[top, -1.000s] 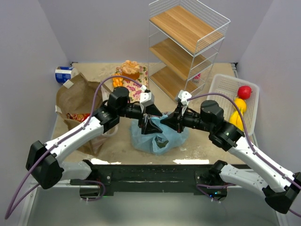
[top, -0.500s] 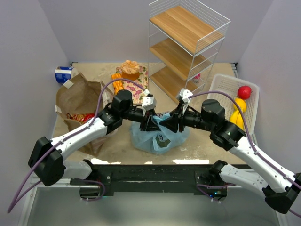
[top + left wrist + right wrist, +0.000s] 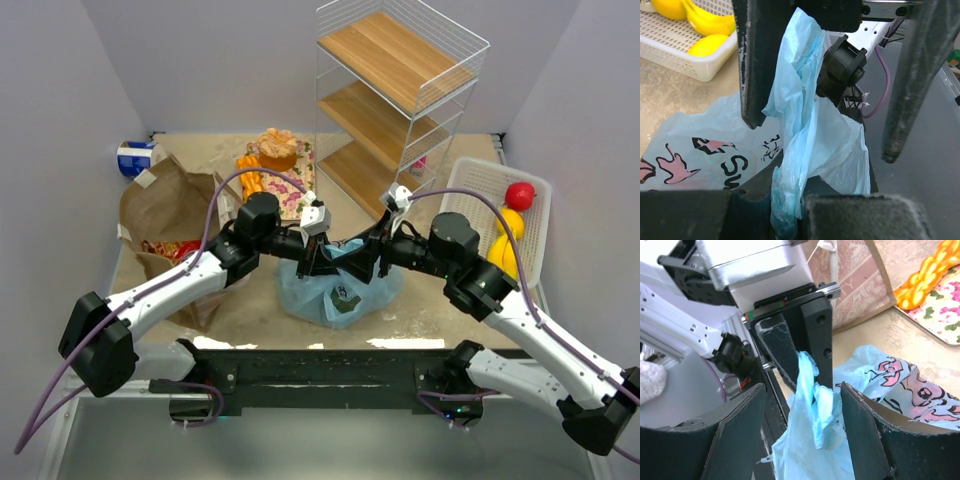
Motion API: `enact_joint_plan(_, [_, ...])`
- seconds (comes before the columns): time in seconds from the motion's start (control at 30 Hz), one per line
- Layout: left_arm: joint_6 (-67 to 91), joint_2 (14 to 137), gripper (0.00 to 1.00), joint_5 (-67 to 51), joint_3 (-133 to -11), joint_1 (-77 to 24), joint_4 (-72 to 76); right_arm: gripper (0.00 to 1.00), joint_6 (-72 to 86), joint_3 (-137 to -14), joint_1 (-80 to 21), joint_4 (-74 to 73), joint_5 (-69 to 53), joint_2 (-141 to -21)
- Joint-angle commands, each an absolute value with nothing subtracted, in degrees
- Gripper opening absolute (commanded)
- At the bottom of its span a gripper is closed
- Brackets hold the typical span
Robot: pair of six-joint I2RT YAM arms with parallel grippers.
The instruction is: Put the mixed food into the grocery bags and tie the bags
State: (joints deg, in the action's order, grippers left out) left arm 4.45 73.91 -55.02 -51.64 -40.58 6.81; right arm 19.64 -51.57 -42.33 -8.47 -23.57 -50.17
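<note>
The light-blue plastic bag [image 3: 335,292] sits at table centre with its handle [image 3: 800,100] pulled up into a twisted strip. My left gripper [image 3: 313,258] is shut on that handle, and the plastic is pinched between its pads [image 3: 790,212]. My right gripper [image 3: 373,257] faces it, open, with its fingers [image 3: 735,430] standing either side of the same strip without touching it [image 3: 807,390]. The brown paper bag [image 3: 165,210] lies at the left with red snack packets [image 3: 165,247] in its mouth. A blue-and-silver can [image 3: 135,158] lies at the back left.
A white slatted basket [image 3: 495,185] at the right holds a red fruit [image 3: 519,195] and yellow fruit [image 3: 510,222]. A wire shelf with wooden boards [image 3: 400,90] stands at the back. The orange cake and segments rest on a floral tray [image 3: 300,175] behind the left arm.
My left gripper has closed on the bag handle. My right gripper, shut on the handle before, has opened and let it go, and its wrist has risen slightly.
</note>
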Motion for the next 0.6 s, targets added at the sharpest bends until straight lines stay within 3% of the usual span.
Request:
enact_joint_plan(0.0, [4.0, 71.9, 0.12, -54.8, -51.3, -40.7, 9.1, 0.64, 23.5, -50.0, -40.9, -3.8, -23.6, -48.6])
enact_joint_plan(0.17, [3.9, 71.4, 0.12, -54.3, -50.9, -40.7, 9.3, 0.57, 24.6, -49.0, -39.2, -3.5, -23.9, -47.7])
enact_joint_plan(0.57, [4.0, 71.0, 0.12, -54.2, -50.9, -40.7, 9.4, 0.53, 27.5, -47.3, -36.6, -2.1, -22.8, -45.1])
